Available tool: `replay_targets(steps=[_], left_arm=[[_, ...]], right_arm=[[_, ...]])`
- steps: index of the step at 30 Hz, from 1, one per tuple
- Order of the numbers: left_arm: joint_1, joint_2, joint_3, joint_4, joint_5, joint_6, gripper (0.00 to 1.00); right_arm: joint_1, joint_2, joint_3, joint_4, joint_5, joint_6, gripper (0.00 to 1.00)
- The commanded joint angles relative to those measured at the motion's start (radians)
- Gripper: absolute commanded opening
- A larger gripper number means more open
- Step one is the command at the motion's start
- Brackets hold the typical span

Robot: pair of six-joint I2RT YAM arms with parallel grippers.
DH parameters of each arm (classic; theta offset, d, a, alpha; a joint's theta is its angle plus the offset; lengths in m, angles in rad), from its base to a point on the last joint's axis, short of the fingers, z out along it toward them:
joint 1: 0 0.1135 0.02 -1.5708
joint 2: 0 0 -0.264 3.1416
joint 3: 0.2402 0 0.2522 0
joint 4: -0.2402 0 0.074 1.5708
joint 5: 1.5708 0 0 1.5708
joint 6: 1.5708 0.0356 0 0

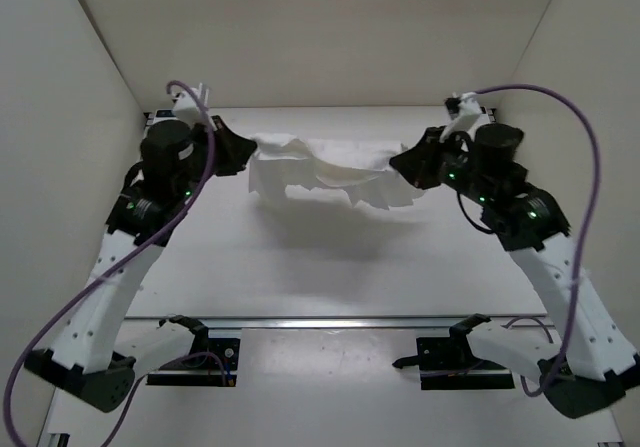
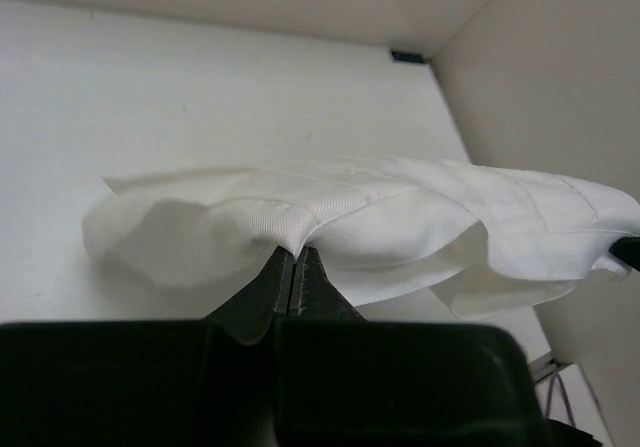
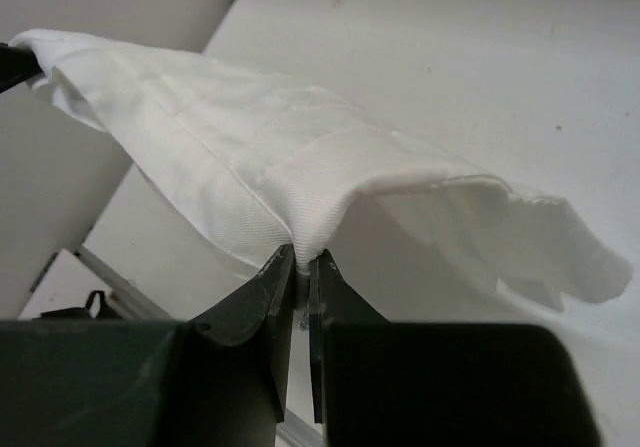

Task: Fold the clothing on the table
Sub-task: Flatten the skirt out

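The white tabletop (image 1: 330, 267) is big and flat. The clothing (image 1: 320, 172) hangs above its far half, stretched between the two arms and sagging in the middle. The left claw (image 1: 250, 154) is pinched tight on one end. The right claw (image 1: 397, 164) is pinched tight on the other. To fold well, both should move together, level, and lay the cloth down smooth.

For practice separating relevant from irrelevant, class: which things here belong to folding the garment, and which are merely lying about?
Belongs to the job: white thin fabric garment, held between both arms; flat matte white tabletop; left arm's jaws and right arm's jaws, each shut on the garment.
Just around: purple cables; plain white walls; thin metal rail along the near edge.
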Motion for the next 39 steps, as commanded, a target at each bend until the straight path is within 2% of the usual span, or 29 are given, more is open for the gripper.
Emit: replay_targets(steps=[1, 5, 9, 11, 12, 15, 17, 19, 21, 22, 24, 26, 33, 36, 39], left_arm=[[0.009, -0.056, 0.044, -0.161, 0.008, 0.018, 0.00], [0.084, -0.028, 0.010, -0.129, 0.068, 0.035, 0.00], [0.123, 0.128, 0.071, -0.103, 0.074, 0.072, 0.00], [0.144, 0.206, 0.155, -0.123, 0.088, 0.075, 0.00], [0.151, 0.266, 0.222, -0.130, 0.093, 0.079, 0.00], [0.169, 0.393, 0.461, -0.186, 0.094, 0.090, 0.00], [0.166, 0.470, 0.617, -0.274, 0.084, 0.102, 0.00], [0.149, 0.510, 0.730, -0.307, 0.068, 0.115, 0.00], [0.132, 0.477, 0.679, -0.263, 0.055, 0.116, 0.00], [0.126, 0.431, 0.587, -0.240, 0.056, 0.115, 0.00], [0.118, 0.356, 0.408, -0.146, 0.062, 0.099, 0.00], [0.131, 0.277, 0.158, -0.041, 0.067, 0.079, 0.00], [0.122, 0.196, -0.444, 0.174, 0.060, 0.004, 0.00], [0.094, 0.196, -0.609, 0.213, 0.058, -0.022, 0.00], [0.036, 0.188, -0.702, 0.209, 0.061, -0.033, 0.00]], right_arm=[[-0.014, -0.010, 0.066, -0.172, -0.038, 0.013, 0.00], [-0.066, 0.049, 0.059, -0.151, -0.090, -0.016, 0.00], [-0.112, 0.210, 0.150, -0.113, -0.115, -0.073, 0.00], [-0.112, 0.346, 0.282, -0.117, -0.115, -0.096, 0.00], [-0.112, 0.374, 0.313, -0.116, -0.115, -0.102, 0.00], [-0.098, 0.515, 0.552, -0.157, -0.098, -0.118, 0.00], [-0.095, 0.567, 0.735, -0.218, -0.094, -0.121, 0.00], [-0.098, 0.592, 0.792, -0.245, -0.091, -0.127, 0.00], [-0.113, 0.571, 0.708, -0.219, -0.097, -0.127, 0.00], [-0.117, 0.561, 0.679, -0.203, -0.106, -0.124, 0.00], [-0.133, 0.517, 0.495, -0.139, -0.121, -0.116, 0.00], [-0.143, 0.483, 0.347, -0.084, -0.130, -0.105, 0.00], [-0.167, 0.425, -0.173, 0.116, -0.126, -0.009, 0.00], [-0.149, 0.391, -0.356, 0.160, -0.111, 0.039, 0.00], [-0.118, 0.369, -0.467, 0.142, -0.069, 0.053, 0.00]])
